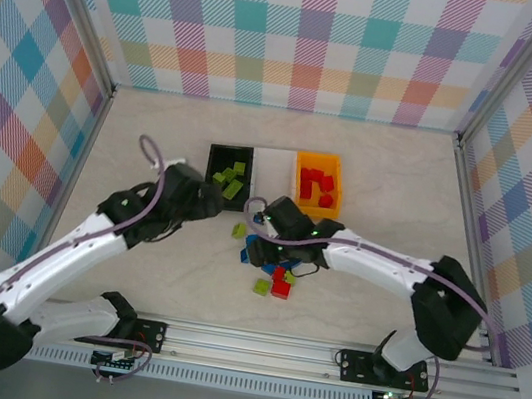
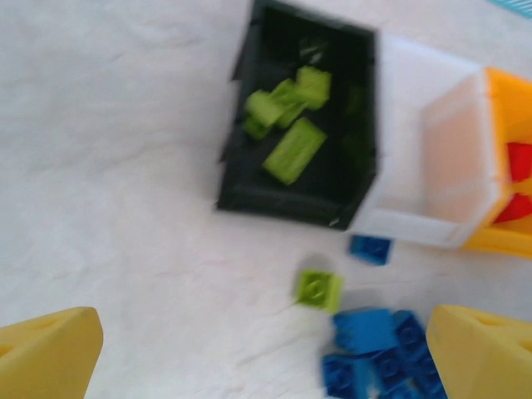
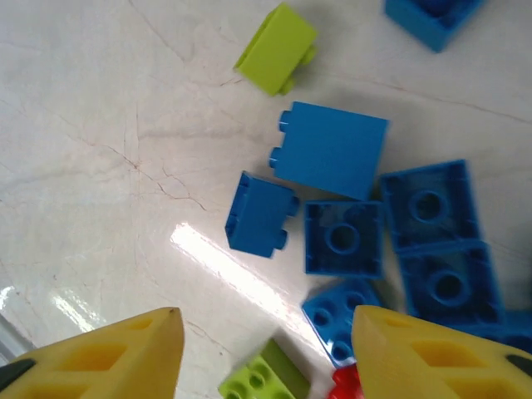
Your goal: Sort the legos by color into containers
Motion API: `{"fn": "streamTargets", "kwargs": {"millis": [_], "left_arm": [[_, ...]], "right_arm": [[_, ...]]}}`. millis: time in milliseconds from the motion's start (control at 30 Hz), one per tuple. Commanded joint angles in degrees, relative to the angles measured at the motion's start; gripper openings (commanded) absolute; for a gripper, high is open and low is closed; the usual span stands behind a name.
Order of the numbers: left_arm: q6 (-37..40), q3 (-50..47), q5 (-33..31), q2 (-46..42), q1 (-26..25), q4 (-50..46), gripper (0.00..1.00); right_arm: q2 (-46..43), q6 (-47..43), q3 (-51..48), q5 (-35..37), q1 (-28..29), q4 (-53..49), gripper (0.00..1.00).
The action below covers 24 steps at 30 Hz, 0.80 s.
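From above, sorting looks about midway. At centre, the black bin [image 1: 211, 165] holds green bricks [image 1: 233, 179], the white bin [image 1: 273, 170] looks empty, and the orange bin [image 1: 320, 157] holds red bricks [image 1: 317, 184]. Loose legos [image 1: 271, 266] lie just below.

In the left wrist view, the left gripper [image 2: 266, 357] hangs wide and empty.

In the right wrist view, the right gripper [image 3: 264, 353] gapes empty over blue bricks [image 3: 332, 154]. Its next move, I'd say, is to lower and pinch one.

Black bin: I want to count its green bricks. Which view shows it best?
The left wrist view: the black bin is large, its green bricks seen from above, though blurred. The top external view shows the bin small, its bricks tiny.
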Motion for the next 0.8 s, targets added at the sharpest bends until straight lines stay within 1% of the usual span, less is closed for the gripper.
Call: {"fn": "streamTargets", "kwargs": {"millis": [0, 100, 200, 300, 533, 633, 700, 767], "left_arm": [[-4.11, -3.93, -2.87, -5.7, 0.34, -3.82, 1.0], [-4.72, -5.37, -2.62, -8.32, 0.39, -5.87, 1.0], [-4.65, -5.44, -2.77, -9.08, 0.4, -7.01, 1.0], [-4.62, -5.48, -2.81, -9.29, 0.39, -7.24, 1.0], [-3.96, -5.67, -3.73, -8.83, 0.57, -7.68, 1.0], [-3.93, -6.03, -4.19, -9.24, 0.65, -7.55, 1.0], [-4.05, -6.52, -4.11, -9.45, 0.74, -7.02, 1.0], [-4.06, -6.52, -3.96, -9.46, 0.74, -6.98, 1.0]], "right_arm": [[5.05, 0.97, 4.57, 3.95, -0.16, 0.88, 0.64], [9.26, 1.78, 7.97, 8.24, -0.14, 0.14, 0.69], [12.87, 2.5, 11.39, 12.12, -0.21, -1.21, 0.68], [16.21, 2.5, 14.5, 14.22, -0.16, -3.03, 0.67], [19.94, 1.51, 16.77, 15.33, 1.28, -5.95, 0.66], [21.45, 2.71, 16.76, 16.46, 1.55, -7.36, 0.65], [22.39, 3.01, 16.52, 16.89, 1.59, -7.19, 0.63], [22.53, 3.1, 16.23, 16.5, 1.59, -6.59, 0.59]]}}
